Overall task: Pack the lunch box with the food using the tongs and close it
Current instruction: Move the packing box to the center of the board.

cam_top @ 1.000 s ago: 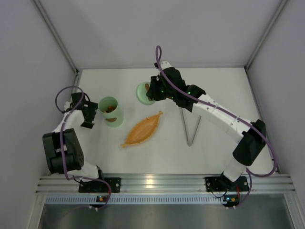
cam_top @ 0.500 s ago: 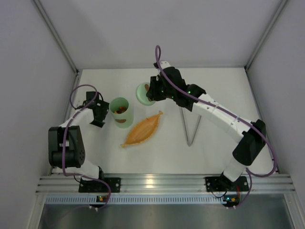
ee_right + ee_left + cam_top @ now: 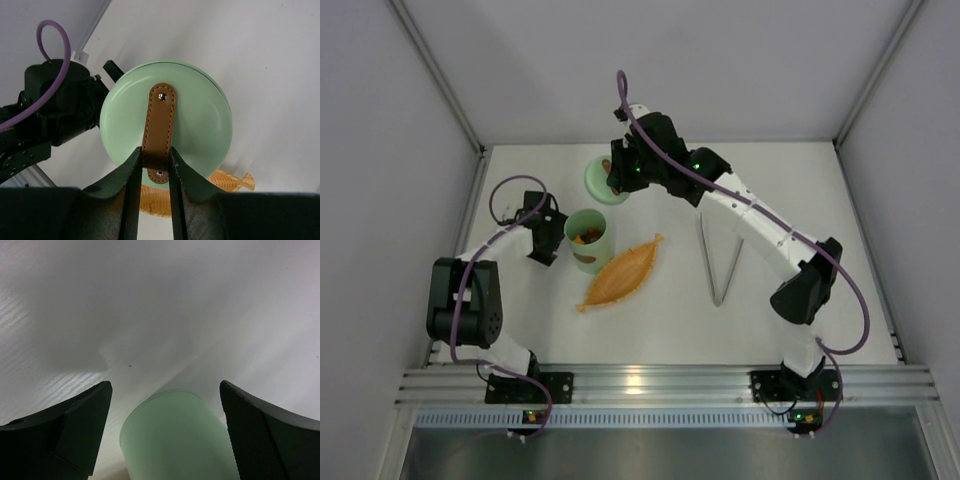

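The mint-green lunch box (image 3: 588, 243) stands upright left of centre with small orange food (image 3: 582, 237) inside it. My left gripper (image 3: 552, 241) is open around it. In the left wrist view the lunch box (image 3: 175, 435) sits between the fingers, close to the right finger (image 3: 270, 440) and apart from the left one. My right gripper (image 3: 618, 172) is shut on the brown handle (image 3: 159, 122) of the round lid (image 3: 200, 120), which it holds off the table. From above, the lid (image 3: 600, 181) shows behind the lunch box. The silver tongs (image 3: 721, 262) lie on the table to the right.
An orange leaf-shaped tray (image 3: 618, 272) lies just right of the lunch box; its edge (image 3: 225, 182) shows under the lid. The left arm (image 3: 55, 110) shows dark beneath the lid's left side. White walls enclose the table (image 3: 790, 190) at the back and both sides.
The left gripper has travelled right, and the lunch box with it, up to the orange tray. The right gripper carried the lid to the left.
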